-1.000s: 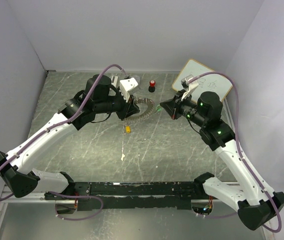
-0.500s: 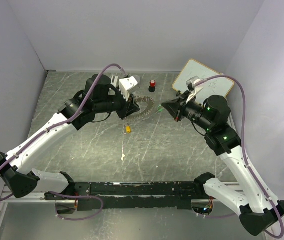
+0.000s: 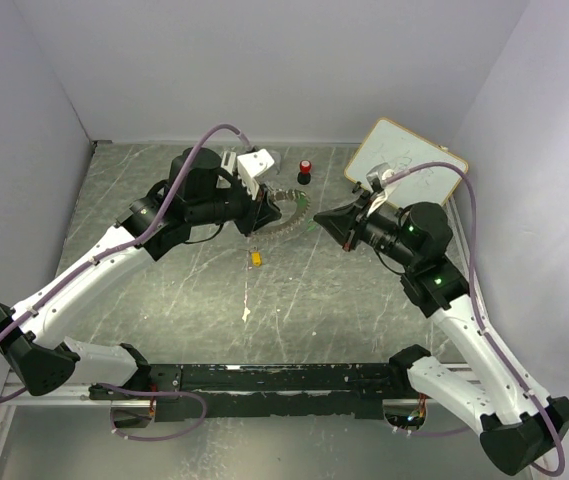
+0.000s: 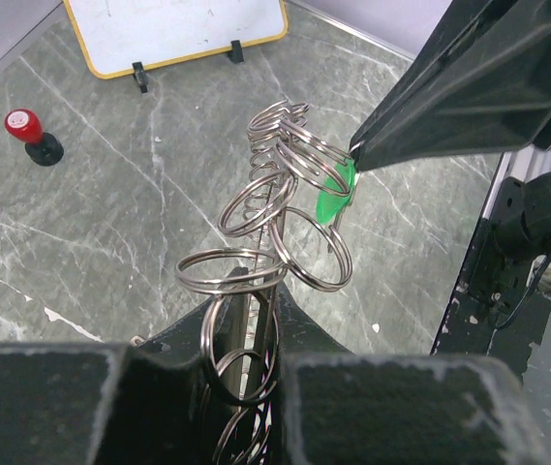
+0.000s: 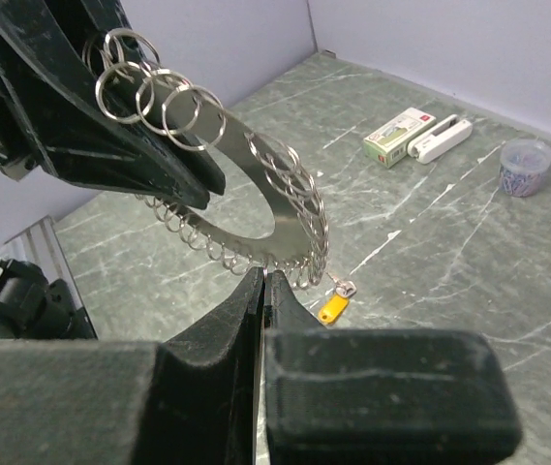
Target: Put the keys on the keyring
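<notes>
At near desk edge: black rail carries both arm bases. Grey marbled desk beyond it lies open between the arms, w/ one white scrap.
Yellow key: flat on desk mid-way, apart from both grippers, just nearer than the keyring.
Left gripper: comes in from the left; jaws pinching the keyring's rim.
Keyring: held on edge, off the desk, centre of the workspace, small loops fringing it.
Right gripper: comes in from the right; jaws pressed together on the green key, tip at the ring's right edge.
Green key: in the air at that tip, against the small loops. Threaded or not, can't tell.
Room: most free desk is left and near. Walls close the left, right and back.
Far: red-capped knob upright beyond the ring. Whiteboard propped at back right, close behind right arm.
Left wrist view only: green key at the tip.
Right wrist view only: green key hidden by own fingers. Shows small box, white stapler and clip cup on far desk.
</notes>
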You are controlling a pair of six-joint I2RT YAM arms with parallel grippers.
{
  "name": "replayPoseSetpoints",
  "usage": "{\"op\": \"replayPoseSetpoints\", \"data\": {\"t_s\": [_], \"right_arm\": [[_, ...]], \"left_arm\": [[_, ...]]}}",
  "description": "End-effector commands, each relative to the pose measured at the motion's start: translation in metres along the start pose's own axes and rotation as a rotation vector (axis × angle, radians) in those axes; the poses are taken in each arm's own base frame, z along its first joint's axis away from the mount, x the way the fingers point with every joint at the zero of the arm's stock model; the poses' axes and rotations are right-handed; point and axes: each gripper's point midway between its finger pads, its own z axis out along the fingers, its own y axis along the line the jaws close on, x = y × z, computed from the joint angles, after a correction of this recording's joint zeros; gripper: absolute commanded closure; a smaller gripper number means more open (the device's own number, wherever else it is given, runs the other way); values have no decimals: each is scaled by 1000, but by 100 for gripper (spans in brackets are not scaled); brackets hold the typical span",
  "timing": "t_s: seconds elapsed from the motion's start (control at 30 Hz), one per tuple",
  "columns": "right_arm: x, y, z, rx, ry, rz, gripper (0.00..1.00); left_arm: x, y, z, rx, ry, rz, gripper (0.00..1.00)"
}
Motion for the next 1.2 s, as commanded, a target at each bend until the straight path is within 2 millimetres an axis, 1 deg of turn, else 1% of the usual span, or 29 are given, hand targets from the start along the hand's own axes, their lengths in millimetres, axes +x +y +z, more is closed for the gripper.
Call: {"op": "replayPoseSetpoints", "data": {"t_s": [0.0,0.1,0.2,0.3,0.43,0.77,1.17], "right_arm": [[-15,4,-1,-19,-113,-6,100],[-20,0,-4,6,-183,-13,100],[-21,-5,-6,35,-215,-19,100],[-22,-8,-1,38,-213,-24,100],[-28,-10,4,39,-216,-33,100],[-30,-20,16,63,-204,-33,100],[-39,-29,27,88,-210,-55,100]], "left_arm": [[-23,7,-1,-40,-90,-13,93],[-22,11,3,-59,-107,-42,93],[-22,18,8,-102,-124,-96,93],[-22,23,15,-126,-129,-139,93],[-24,25,21,-142,-139,-175,93],[-24,18,28,-158,-145,-214,93],[-21,12,30,-165,-136,-210,93]]}}
